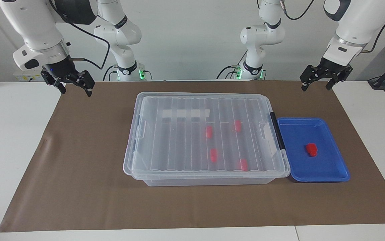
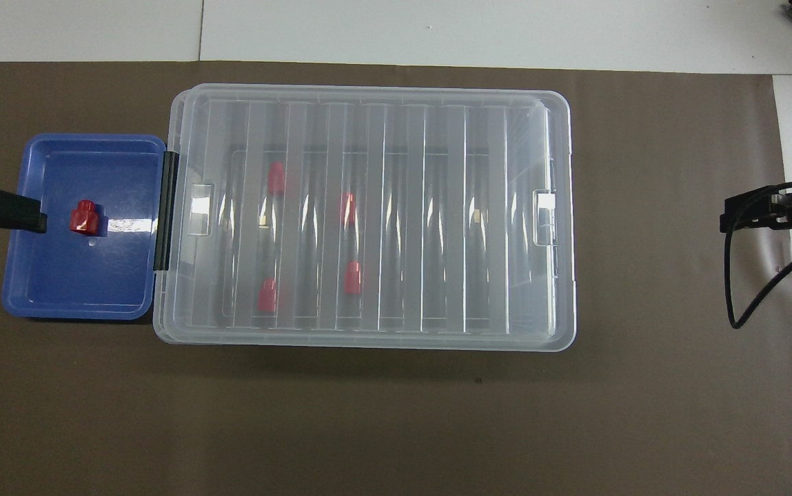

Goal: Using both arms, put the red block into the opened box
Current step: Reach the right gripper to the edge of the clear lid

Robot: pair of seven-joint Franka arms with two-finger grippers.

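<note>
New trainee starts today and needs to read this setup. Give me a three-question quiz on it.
1. True or false: the box has its lid on.
2. How many red blocks lie inside the box?
3. Where is the red block that is outside the box? A) on the brown mat B) in the blue tray C) in the left pincer

Key:
1. True.
2. Four.
3. B. Both the left pincer and the right pincer are open and hold nothing, raised at the mat's left and right sides.
</note>
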